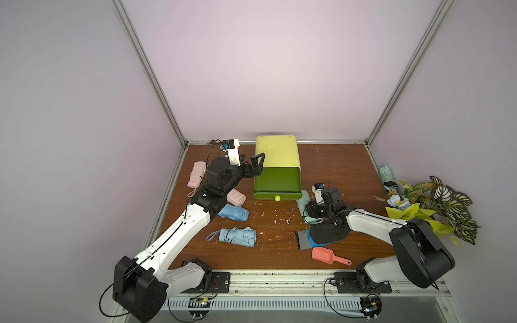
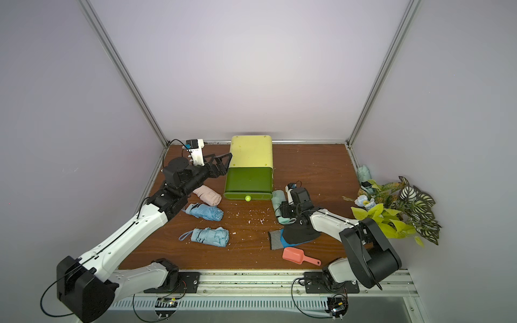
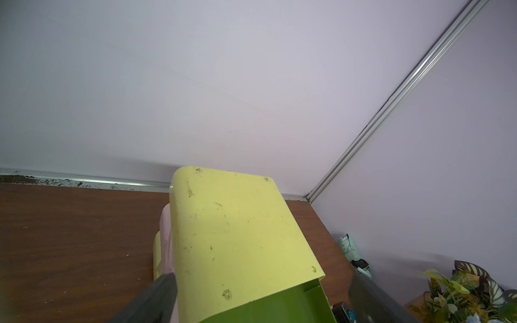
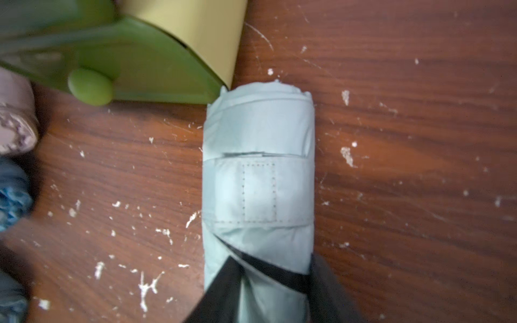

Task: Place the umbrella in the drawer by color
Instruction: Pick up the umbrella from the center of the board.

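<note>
Two arms show in both top views. Right of centre in the frame, the mint umbrella (image 1: 303, 200) lies on the bench (image 1: 335, 173), just beside the right front corner of the open green drawer (image 1: 263, 195). The right arm (image 1: 369, 221) reaches down over its nearer end. Left of centre, the left tool (image 1: 258, 166) hangs beside the yellow cabinet (image 1: 277, 151) with its fingers spread wide, holding nothing.

From the left wrist you see the cabinet top ahead of those parted fingers (image 3: 165, 290).

From the right wrist, the right tool (image 4: 274, 263) has a finger pressed against each flank of the umbrella, at the end away from the drawer. The other end touches the drawer's corner. A stitched strap (image 4: 257, 193) wraps the middle and keeps the folds tight.

Expect it to be light, with soft, slick fabric over a stiff core. Squeeze until you feel that core, or the cloth may slide. Held this near one end, the far end may dip, so a grip nearer the strap would probably carry it more level.
</note>
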Robot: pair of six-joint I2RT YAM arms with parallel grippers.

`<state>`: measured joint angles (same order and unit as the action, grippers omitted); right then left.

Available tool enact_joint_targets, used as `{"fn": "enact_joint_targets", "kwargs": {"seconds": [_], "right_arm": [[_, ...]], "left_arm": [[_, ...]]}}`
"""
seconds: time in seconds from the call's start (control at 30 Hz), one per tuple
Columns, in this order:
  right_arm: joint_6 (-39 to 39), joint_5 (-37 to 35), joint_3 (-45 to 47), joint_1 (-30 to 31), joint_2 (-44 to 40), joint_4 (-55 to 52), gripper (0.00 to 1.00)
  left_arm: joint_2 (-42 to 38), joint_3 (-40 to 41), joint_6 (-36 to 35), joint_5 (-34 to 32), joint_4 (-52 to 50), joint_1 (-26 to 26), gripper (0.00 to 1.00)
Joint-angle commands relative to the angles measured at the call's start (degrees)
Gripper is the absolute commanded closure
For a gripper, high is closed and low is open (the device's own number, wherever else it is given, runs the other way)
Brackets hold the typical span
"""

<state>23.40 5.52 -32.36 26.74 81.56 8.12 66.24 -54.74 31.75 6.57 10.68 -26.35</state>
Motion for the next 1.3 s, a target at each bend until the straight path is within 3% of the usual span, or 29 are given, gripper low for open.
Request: {"fn": "enact_joint_targets", "kwargs": {"seconds": [0.0, 0.1, 0.33, 0.57, 0.67, 0.9, 1.13, 1.27], "right_arm": [[-1.1, 2.2, -1.1, -0.5, 1.7, 0.9, 0.75], [-1.2, 2.5, -0.8, -0.6, 1.8, 0.6, 1.0], [-4.2, -10.1, -4.3, -0.5, -9.9, -9.8, 1.0], [-11.6, -33.1, -16.1, -0.5, -23.8, -24.4, 1.0], [-17.6, -36.8, -21.9, -0.2, -27.7, -27.0, 1.0], [-33.4, -32.3, -31.2, 1.7, -28.1, -26.7, 1.0], [-50.0, -14.2, -29.1, 4.5, -29.1, -22.8, 1.0], [-53.0, -5.1, -28.5, 6.3, -29.1, -24.1, 1.0]], "left_arm": [[0.4, 0.9, 0.2, 0.7, 1.8, -0.6, 0.0], [0.5, 1.3, 0.2, 0.6, 2.3, -0.6, 0.0], [0.7, 0.6, 0.4, 1.8, 2.0, -0.6, 0.01], [-1.1, 1.4, 1.5, 2.7, 4.0, -0.7, 0.0], [0.0, -0.6, 1.4, 6.1, 3.9, -1.0, 0.0], [1.0, -6.7, -0.9, 4.9, -2.7, -4.2, 0.0], [5.5, -12.2, -5.2, 9.4, -8.6, -5.6, 0.01], [5.7, -12.0, -11.2, 9.4, -9.1, -9.2, 0.0]]}}
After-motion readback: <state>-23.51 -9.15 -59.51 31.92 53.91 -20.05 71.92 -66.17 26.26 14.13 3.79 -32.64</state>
